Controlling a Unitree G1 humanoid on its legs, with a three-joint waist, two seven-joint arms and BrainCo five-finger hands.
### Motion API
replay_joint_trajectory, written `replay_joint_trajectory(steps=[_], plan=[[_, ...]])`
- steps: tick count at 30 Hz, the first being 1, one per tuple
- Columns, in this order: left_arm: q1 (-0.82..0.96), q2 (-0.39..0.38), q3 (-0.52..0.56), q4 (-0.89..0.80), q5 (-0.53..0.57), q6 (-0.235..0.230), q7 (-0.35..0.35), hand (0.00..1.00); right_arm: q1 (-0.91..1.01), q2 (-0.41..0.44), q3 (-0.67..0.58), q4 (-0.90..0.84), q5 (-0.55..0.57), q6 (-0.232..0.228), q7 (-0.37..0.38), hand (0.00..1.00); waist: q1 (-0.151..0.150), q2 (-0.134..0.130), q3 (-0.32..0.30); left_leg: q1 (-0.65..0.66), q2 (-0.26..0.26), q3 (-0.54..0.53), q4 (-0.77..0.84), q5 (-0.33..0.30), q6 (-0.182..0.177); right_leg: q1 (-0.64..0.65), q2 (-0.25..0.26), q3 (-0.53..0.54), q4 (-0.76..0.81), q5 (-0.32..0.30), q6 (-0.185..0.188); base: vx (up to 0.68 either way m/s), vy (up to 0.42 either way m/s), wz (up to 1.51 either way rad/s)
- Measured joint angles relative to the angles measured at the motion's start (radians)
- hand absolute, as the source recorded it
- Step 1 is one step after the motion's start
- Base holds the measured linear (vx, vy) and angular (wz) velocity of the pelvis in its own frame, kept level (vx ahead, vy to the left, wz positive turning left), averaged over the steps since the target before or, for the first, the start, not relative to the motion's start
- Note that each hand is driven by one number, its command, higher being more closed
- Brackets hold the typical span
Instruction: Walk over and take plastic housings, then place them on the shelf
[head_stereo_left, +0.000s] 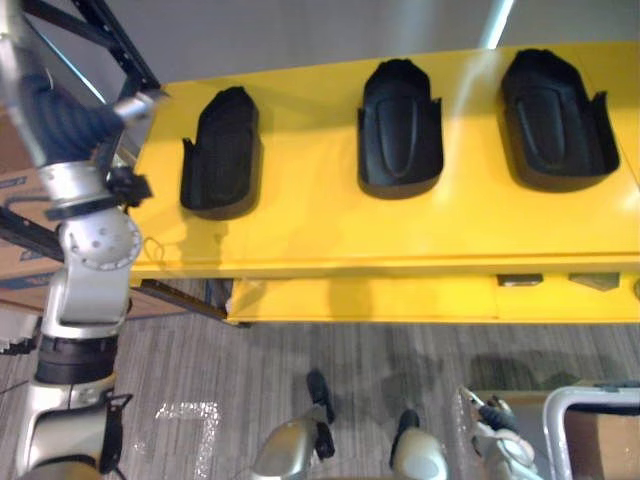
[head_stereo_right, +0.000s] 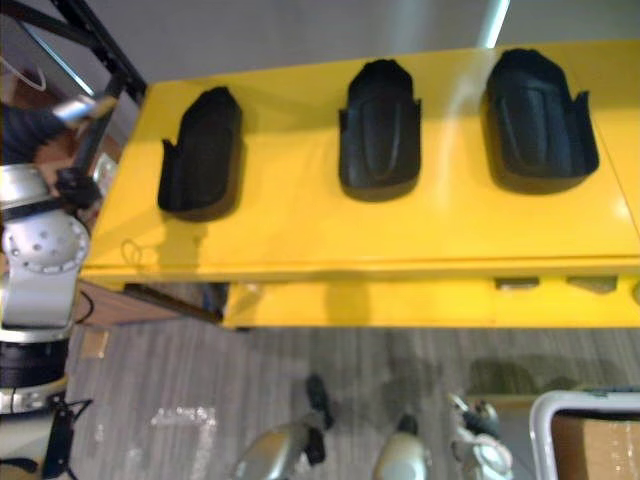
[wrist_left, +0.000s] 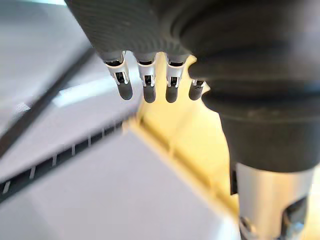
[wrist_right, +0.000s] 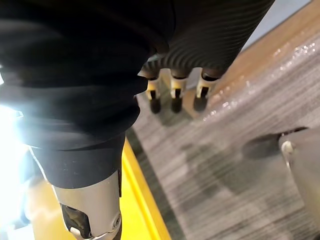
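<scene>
three black plastic housings lie hollow side up in a row on the yellow table top (head_stereo_left: 330, 235), well apart: left housing (head_stereo_left: 222, 152), middle housing (head_stereo_left: 400, 125), right housing (head_stereo_left: 555, 118). the left hand (wrist_left: 145, 82) is raised by the table's left end, fingers straight, slightly apart, holding nothing. the right hand (wrist_right: 174, 97) hangs low over the grey carpet (head_stereo_left: 250, 370), fingers relaxed and empty. the shells look thin-walled, so probably light and fairly stiff, with smooth, likely slippery sides. take each across its long side walls near the middle, thumb inside the rim.
</scene>
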Motion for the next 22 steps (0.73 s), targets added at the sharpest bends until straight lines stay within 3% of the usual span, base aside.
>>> replay_joint_trajectory(steps=[4, 7, 12, 15, 19, 22], plan=[[0.11, -0.066, 0.137, -0.028, -0.007, -0.06, 0.113, 0.0, 0.008, 0.013, 0.02, 0.015, 0.0, -0.004, -0.01, 0.0, 0.008, -0.004, -0.002, 0.006, 0.001, -0.02, 0.001, 0.0, 0.0, 0.022, 0.001, -0.02, -0.006, 0.0, -0.001, 0.03, -0.013, 0.13], [0.21, -0.116, 0.225, -0.03, -0.038, -0.097, 0.157, 0.0, 0.018, 0.032, 0.027, 0.016, 0.0, -0.005, -0.02, 0.0, 0.016, -0.015, -0.004, 0.025, 0.0, -0.026, 0.0, -0.001, -0.001, 0.048, 0.002, -0.024, -0.017, -0.002, -0.002, 0.04, -0.02, 0.05], [0.374, -0.271, 0.361, 0.018, -0.092, -0.212, 0.314, 0.0, 0.044, 0.067, 0.036, 0.035, 0.001, -0.006, -0.023, 0.0, 0.038, -0.038, -0.018, 0.037, 0.0, -0.066, 0.0, -0.005, -0.006, 0.088, 0.012, -0.067, -0.026, -0.012, -0.009, 0.02, -0.023, 0.22], [0.467, -0.364, 0.425, 0.109, -0.136, -0.236, 0.392, 0.0, 0.054, 0.076, 0.04, 0.036, 0.014, -0.005, -0.023, 0.0, 0.054, -0.044, -0.033, 0.051, -0.001, -0.077, -0.001, -0.006, -0.007, 0.113, 0.013, -0.072, -0.037, -0.015, -0.01, 0.01, 0.001, 0.12], [0.554, -0.443, 0.412, 0.35, -0.223, -0.206, 0.345, 0.0, 0.067, 0.081, 0.082, 0.035, 0.021, -0.003, -0.022, 0.0, 0.063, -0.052, -0.058, 0.069, -0.004, -0.074, -0.001, -0.013, 0.0, 0.13, 0.009, -0.075, -0.041, -0.032, -0.007, 0.0, 0.0, 0.0], [0.596, -0.495, 0.319, 0.558, -0.324, -0.177, 0.159, 0.0, 0.066, 0.1, 0.109, 0.027, 0.025, -0.001, -0.022, 0.0, 0.063, -0.061, -0.073, 0.077, 0.0, -0.07, 0.0, -0.013, 0.001, 0.14, 0.009, -0.079, -0.047, -0.036, -0.004, 0.0, 0.0, 0.0]])
